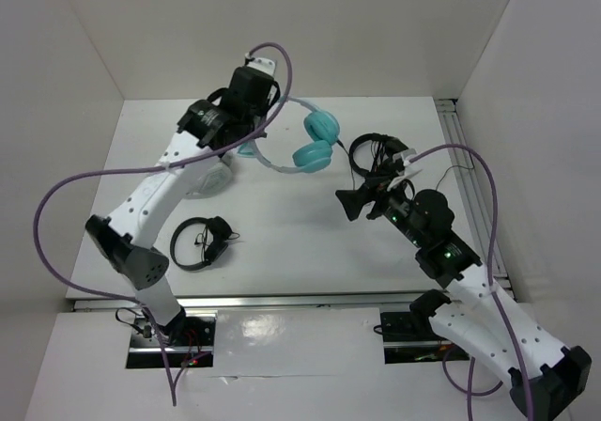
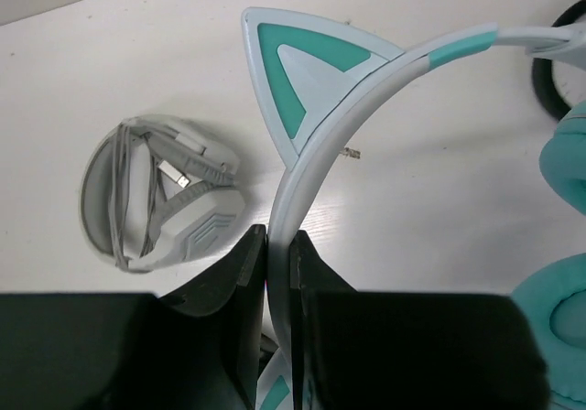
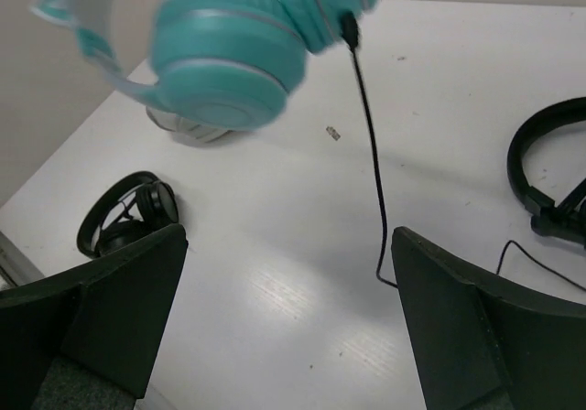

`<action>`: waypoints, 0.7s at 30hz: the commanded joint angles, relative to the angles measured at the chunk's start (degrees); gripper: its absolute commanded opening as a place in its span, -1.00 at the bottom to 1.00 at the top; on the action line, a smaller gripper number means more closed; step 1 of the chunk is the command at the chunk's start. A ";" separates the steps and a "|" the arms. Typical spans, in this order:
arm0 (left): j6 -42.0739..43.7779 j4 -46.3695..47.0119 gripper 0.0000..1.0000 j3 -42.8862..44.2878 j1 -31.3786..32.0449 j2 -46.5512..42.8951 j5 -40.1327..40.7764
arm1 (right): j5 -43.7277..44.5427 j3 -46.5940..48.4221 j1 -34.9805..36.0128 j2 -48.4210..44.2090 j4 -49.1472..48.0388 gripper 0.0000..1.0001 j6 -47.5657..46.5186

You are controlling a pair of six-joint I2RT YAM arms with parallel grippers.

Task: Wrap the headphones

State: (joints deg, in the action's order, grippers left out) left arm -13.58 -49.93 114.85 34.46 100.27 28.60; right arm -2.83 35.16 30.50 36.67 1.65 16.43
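Teal ear cups, a white headband with teal strips and a pointed teal-and-white cat ear (image 2: 302, 71) marked the headphones (image 1: 315, 144) you were handling; a thin black cable (image 3: 371, 154) ran from a plug at one cup down onto the table (image 1: 282, 242). Your left gripper (image 1: 246, 142) had its jaws pressed narrow on the headband, just below the cat ear; the band passed straight between the fingers (image 2: 243, 273) in the left wrist view. The two cups hung out beyond that grip toward the far middle of the table; from the right wrist they appeared raised off the surface, though blur made that hard to settle. Your right gripper (image 1: 350, 205) stood apart from the headphones, nearer you and to their right, jaws spread wide and holding nothing; in its own camera's view the cable trailed across the table between its fingers without touching them. A grey-white headset (image 1: 211, 179) lay on the table beside the left arm; black headphones (image 1: 202, 242) sat nearer that arm's base; a second black headset (image 1: 371, 153) lay just beyond the right gripper. The table was white and glossy, boxed by plain pale walls (image 1: 376, 36) on three sides.
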 commanded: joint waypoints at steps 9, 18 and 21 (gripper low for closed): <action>-9.79 -7.20 -1.00 6.71 0.79 -16.33 8.67 | -4.72 -5.01 0.35 14.47 -29.05 1.00 -5.61; -11.37 -7.81 -1.00 6.00 -3.42 -18.09 11.04 | -19.02 -3.61 0.35 21.60 -33.04 0.93 -6.83; -12.17 -9.21 -1.00 7.32 -5.80 -16.68 7.97 | -17.23 -2.29 0.35 21.61 -30.05 0.91 -8.16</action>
State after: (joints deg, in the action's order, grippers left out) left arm -22.09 -61.60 119.55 30.87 83.42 37.12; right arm -16.84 30.65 30.50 58.61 -25.58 10.72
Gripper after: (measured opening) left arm 0.243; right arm 0.955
